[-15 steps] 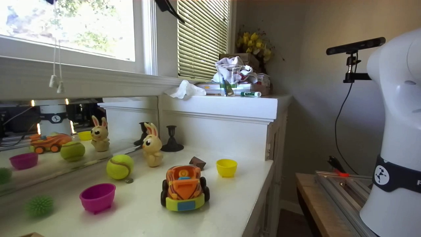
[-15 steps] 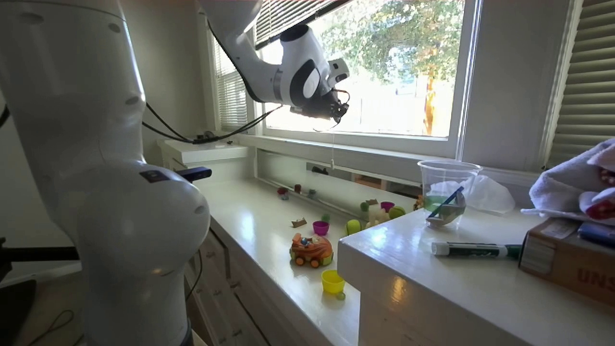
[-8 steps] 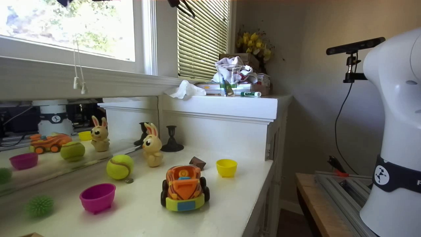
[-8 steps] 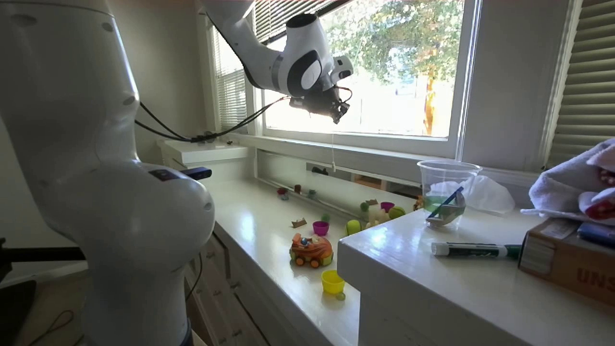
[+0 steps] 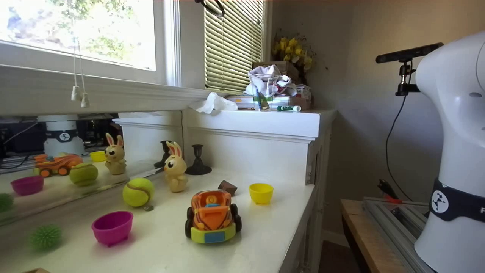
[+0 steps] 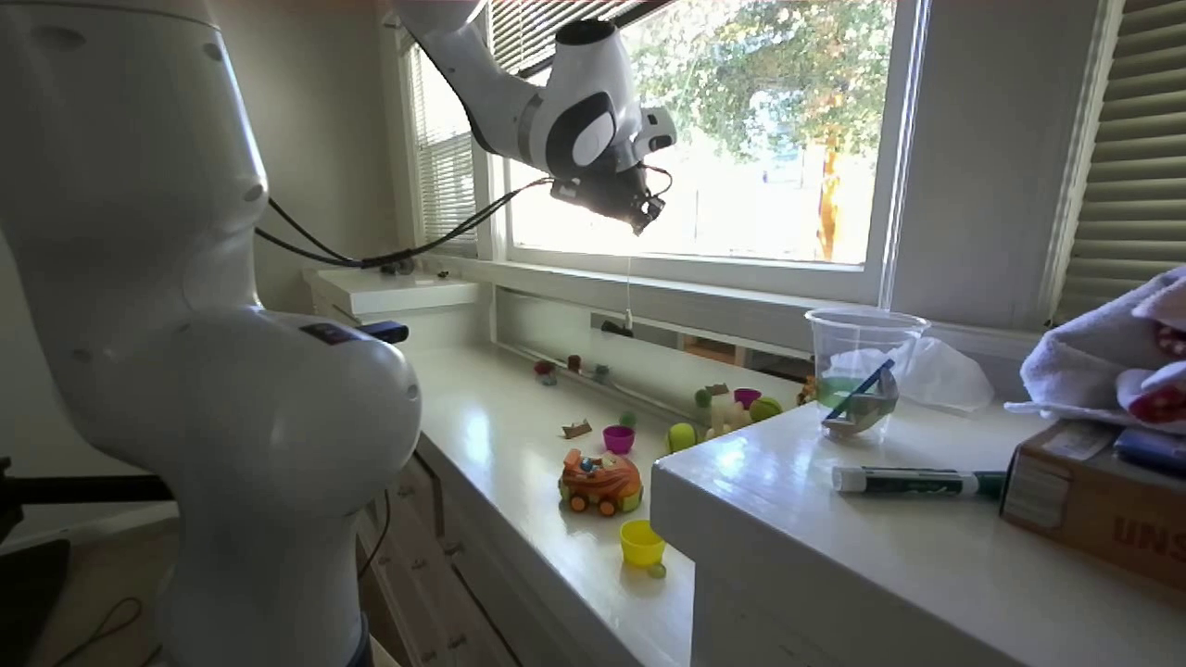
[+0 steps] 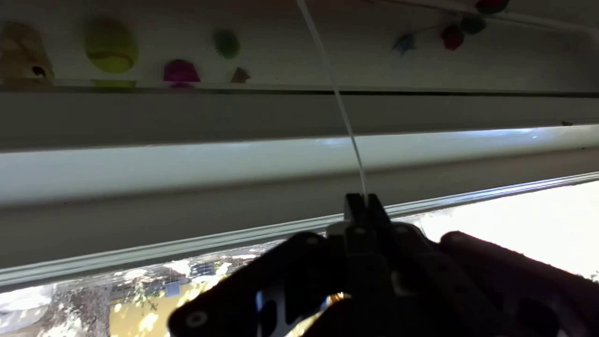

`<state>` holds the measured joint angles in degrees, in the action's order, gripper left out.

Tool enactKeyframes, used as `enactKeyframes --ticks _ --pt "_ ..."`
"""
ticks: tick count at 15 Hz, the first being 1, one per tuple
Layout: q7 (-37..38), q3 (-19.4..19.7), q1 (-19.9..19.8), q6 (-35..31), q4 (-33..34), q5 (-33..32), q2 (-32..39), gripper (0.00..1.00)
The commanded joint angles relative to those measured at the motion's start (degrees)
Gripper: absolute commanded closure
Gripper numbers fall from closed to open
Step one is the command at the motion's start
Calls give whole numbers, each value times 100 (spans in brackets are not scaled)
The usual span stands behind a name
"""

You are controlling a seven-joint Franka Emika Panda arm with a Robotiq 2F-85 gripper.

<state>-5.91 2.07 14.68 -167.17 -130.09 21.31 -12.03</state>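
Observation:
My gripper (image 7: 365, 202) comes up from the bottom of the wrist view, its fingertips close together on a thin white cord (image 7: 344, 112). The cord runs from between the tips to the top of that view. In an exterior view, the gripper (image 6: 641, 227) is high in front of the window (image 6: 760, 167), pointing downward. The cord (image 6: 629, 287) hangs below it with a white end piece. In an exterior view, two cords with white tassels (image 5: 75, 93) hang before the window sill (image 5: 125, 85); the gripper itself is out of that view, and only a black cable loop (image 5: 214, 9) shows.
Below, the white counter (image 5: 159, 242) bears an orange toy car (image 5: 213, 212), magenta bowl (image 5: 112, 227), tennis ball (image 5: 138, 192), rabbit toy (image 5: 176, 170) and yellow cup (image 5: 261, 193). A mirror (image 5: 144, 151) backs it. A raised ledge holds a plastic cup (image 6: 862, 371) and marker (image 6: 917, 481).
The arm shifted slightly back from the window side, and the gripper tilted further downward. The hanging cords moved right, then part way back left. The toys have not moved.

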Motion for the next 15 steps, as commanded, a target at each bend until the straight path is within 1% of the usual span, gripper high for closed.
enactKeyframes --ticks 1,3,5,11,15 --pt "-63 -31 167 496 -238 111 142 100" --pt "-76 -10 185 674 -142 129 149 100" --pt "-215 31 272 597 24 267 101 100" --pt "-138 43 318 559 456 103 -137 100" --pt "147 -7 88 539 702 -195 -359 100"
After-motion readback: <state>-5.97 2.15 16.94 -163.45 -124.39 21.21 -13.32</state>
